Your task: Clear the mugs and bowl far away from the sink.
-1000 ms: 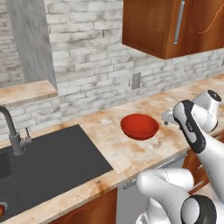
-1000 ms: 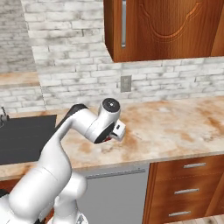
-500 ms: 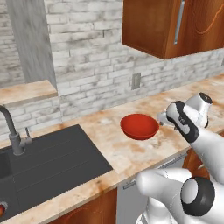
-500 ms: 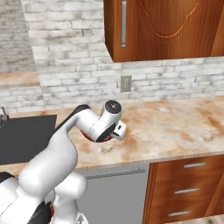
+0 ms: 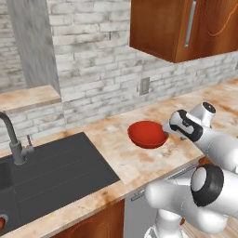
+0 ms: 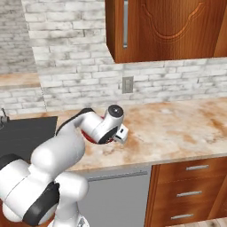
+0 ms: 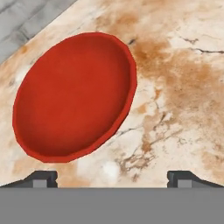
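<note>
Red bowl on marble counter | pincer spread wide, empty

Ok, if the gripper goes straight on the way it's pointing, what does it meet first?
Probably bare countertop just beside the red bowl; the open gripper sits off the bowl's rim, though depth is unclear.

The arm hid most of the red bowl in the right base view, and the sink ran off the frame's left edge.

Both base views look forward and down from behind the arm, sharing the counter; hand view looks close down.
</note>
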